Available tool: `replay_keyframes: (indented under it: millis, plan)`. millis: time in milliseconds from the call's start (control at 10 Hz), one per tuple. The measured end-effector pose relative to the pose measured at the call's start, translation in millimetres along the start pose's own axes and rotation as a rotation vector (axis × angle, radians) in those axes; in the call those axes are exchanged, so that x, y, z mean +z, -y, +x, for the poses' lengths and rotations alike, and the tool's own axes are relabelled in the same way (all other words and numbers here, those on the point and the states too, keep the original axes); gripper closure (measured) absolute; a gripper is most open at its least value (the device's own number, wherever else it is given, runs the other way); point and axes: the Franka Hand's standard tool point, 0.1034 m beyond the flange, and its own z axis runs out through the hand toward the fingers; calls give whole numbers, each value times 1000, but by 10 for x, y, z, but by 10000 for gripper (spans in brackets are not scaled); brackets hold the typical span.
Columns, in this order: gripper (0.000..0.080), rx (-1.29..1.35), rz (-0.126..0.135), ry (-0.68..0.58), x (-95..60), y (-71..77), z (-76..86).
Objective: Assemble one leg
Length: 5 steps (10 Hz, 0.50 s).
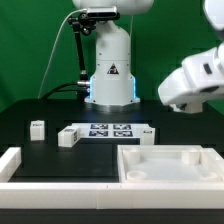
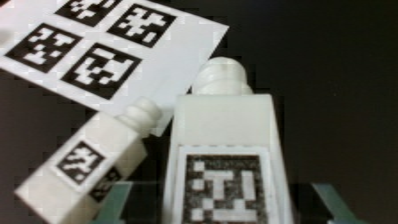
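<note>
Between the grey, blurred fingertips of the gripper you see the leg filling the middle of the wrist view; it is a white blocky peg with a rounded stud at one end and a black-and-white tag on the face turned to the camera; the blur keeps you from telling whether the jaws pinch it or merely stand around it. Just beside it, and looking smaller, lies a second leg, tilted, with its own tag in sight; you cannot tell whether the two touch; beyond them the marker board lies flat on the black table, with four of its tags showing.

Off the arm, the exterior view gives you the wider scene; the arm hangs as a blurred white bulk high at the exterior view's right, and its fingers are visible there only as a small blur; the marker board sits mid-table in front of the robot base; the second leg stands just beside the board's end at the exterior view's left; a third leg stands further to that side, well apart from the board; the panel, large and white with a raised rim, lies near the front at the exterior view's right; a white rail borders the front at the exterior view's left.
</note>
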Motion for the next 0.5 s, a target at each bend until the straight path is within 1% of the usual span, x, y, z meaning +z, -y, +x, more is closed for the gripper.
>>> replay_keyframes:
  millis: [100, 200, 400, 500]
  plan:
    - [509, -1, 0, -41, 11, 12, 58]
    - [509, 2, -2, -121, -14, 8, 107]
    - [509, 9, -7, -291, -56, -3, 146]
    - [509, 11, -6, -438, -99, -21, 207]
